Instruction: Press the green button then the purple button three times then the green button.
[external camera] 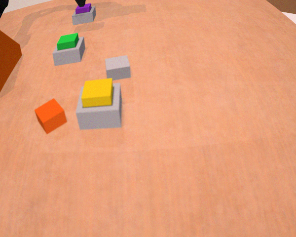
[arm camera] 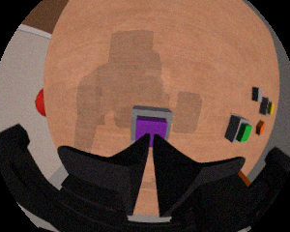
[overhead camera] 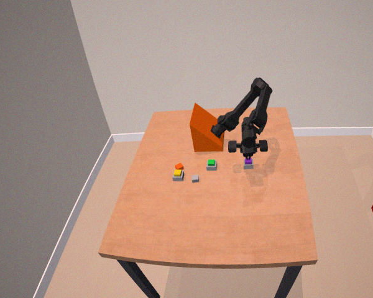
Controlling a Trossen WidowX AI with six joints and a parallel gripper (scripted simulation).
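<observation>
A wooden worktop (overhead camera: 212, 208) on dark legs is set in a corner of grey walls with white skirting. The claw (overhead camera: 247, 157) is seen closed almost fully, with nothing gripped; its tips are pointed down onto the purple button (overhead camera: 248, 161), and contact is suggested in the exterior view. The green button (overhead camera: 211, 162) is found beside it, nearer the large orange wedge (overhead camera: 204, 130).
</observation>
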